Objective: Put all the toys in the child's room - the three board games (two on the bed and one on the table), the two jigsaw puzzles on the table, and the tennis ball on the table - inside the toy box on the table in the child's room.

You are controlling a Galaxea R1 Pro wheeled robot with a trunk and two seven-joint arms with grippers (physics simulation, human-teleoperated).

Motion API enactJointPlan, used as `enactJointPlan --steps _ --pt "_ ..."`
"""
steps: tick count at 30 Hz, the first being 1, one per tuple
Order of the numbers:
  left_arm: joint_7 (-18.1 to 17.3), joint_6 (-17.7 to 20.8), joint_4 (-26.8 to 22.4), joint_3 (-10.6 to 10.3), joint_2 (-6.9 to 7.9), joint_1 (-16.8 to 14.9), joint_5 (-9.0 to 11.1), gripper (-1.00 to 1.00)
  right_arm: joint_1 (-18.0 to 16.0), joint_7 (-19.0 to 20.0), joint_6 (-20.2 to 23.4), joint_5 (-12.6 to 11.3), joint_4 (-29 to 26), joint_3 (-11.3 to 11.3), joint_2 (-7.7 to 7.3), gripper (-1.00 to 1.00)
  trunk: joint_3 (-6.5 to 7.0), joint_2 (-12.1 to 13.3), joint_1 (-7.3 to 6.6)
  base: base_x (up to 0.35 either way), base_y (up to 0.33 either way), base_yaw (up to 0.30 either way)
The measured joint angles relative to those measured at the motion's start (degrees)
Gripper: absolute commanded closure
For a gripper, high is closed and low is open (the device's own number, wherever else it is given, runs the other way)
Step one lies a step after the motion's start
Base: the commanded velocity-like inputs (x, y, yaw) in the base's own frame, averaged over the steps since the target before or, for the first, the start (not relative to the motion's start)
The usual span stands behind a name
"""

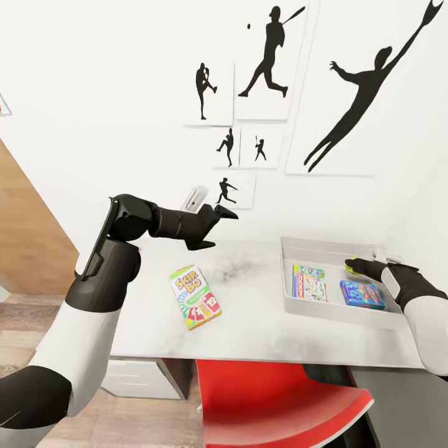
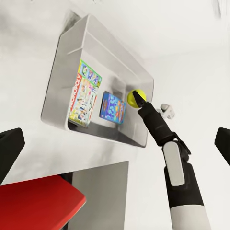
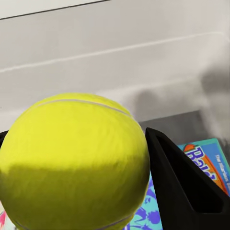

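- Our right gripper clasps the tennis ball over the toy box, at its 3 o'clock end.
- Next we release; the SKIP-BO box remains, with our left gripper spread and empty.

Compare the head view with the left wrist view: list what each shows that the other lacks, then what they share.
Head view alone: the SKIP-BO game box lying on the table outside the toy box, and the baseball silhouette pictures on the wall. Left wrist view alone: nothing more. Both: the left gripper, the toy box with three printed boxes inside, the right gripper holding the tennis ball over it, and the red chair.
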Motion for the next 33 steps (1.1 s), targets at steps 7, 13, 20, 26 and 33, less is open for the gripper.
enactJointPlan --steps 7,13,20,26,33 --pt "0.1 -0.1 -0.4 0.0 -0.83 -2.4 0.4 -1.00 -2.1 0.0 0.0 0.0 -0.2 0.0 -0.15 1.00 -0.65 0.0 0.00 0.000 0.000 0.000" --pt "0.1 -0.1 -0.4 0.0 -1.26 -3.0 0.5 -1.00 -2.9 0.0 0.0 0.0 -0.2 0.0 -0.18 1.00 -1.21 0.0 0.00 0.000 0.000 0.000" --pt "0.2 -0.1 -0.5 0.0 -1.47 -3.7 0.6 -1.00 -3.0 0.0 -0.1 0.0 0.0 0.0 -0.18 1.00 -1.86 0.0 0.00 0.000 0.000 0.000" --pt "0.2 -0.2 -0.5 -0.1 -1.59 -3.9 0.6 -1.00 -3.0 0.0 -0.1 0.1 0.1 0.0 -0.18 -1.00 -2.41 0.0 0.00 0.000 0.000 0.000" --pt "0.3 -0.2 -0.5 -0.1 -1.59 -4.0 0.6 -1.00 -3.0 0.0 -0.1 -0.2 0.1 0.0 -0.17 -1.00 -3.06 0.0 0.00 0.000 0.000 0.000"
